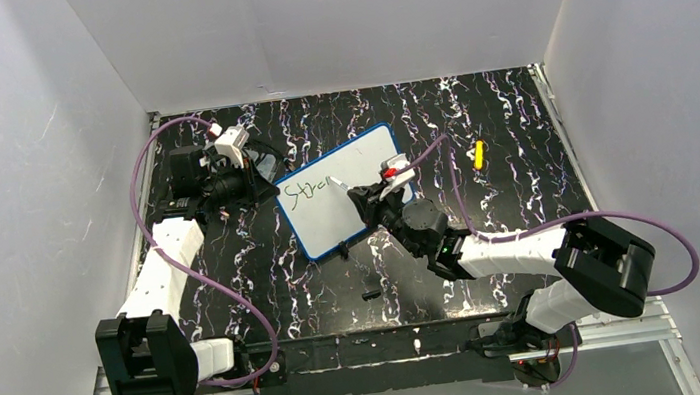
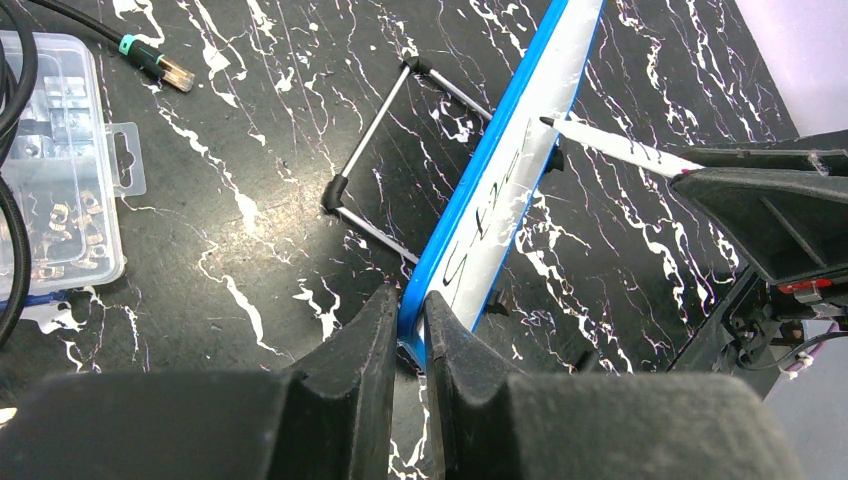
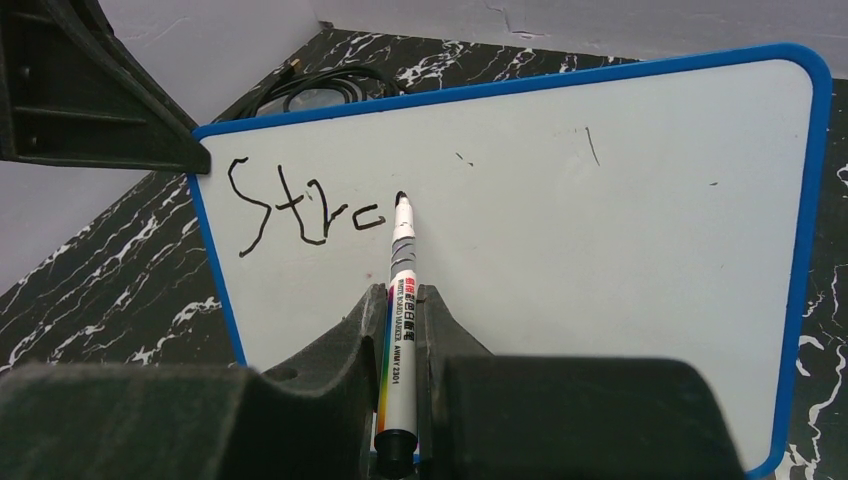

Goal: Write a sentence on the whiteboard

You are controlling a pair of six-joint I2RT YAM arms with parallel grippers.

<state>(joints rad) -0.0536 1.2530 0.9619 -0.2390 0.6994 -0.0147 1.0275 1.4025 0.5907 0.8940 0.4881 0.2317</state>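
Currently on my sheet: whiteboard (image 1: pixel 345 193) propped mid-table, left gripper (image 2: pixel 410 312) clamped on its edge, right gripper (image 3: pixel 402 300) gripping the marker (image 3: pixel 401 262) tip-to-board, sentence (image 3: pixel 300 215) begun with roughly "Stro", most words unwritten.

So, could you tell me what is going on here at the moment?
The left hand pinches the whiteboard by its blue rim at a corner, holding it tilted up off the table. The right hand grips a whiteboard marker with its tip against the board, partway through the sentence: so far it reads "Str" plus an unfinished fourth letter. The rest of the board is blank bar a few faint stray marks.
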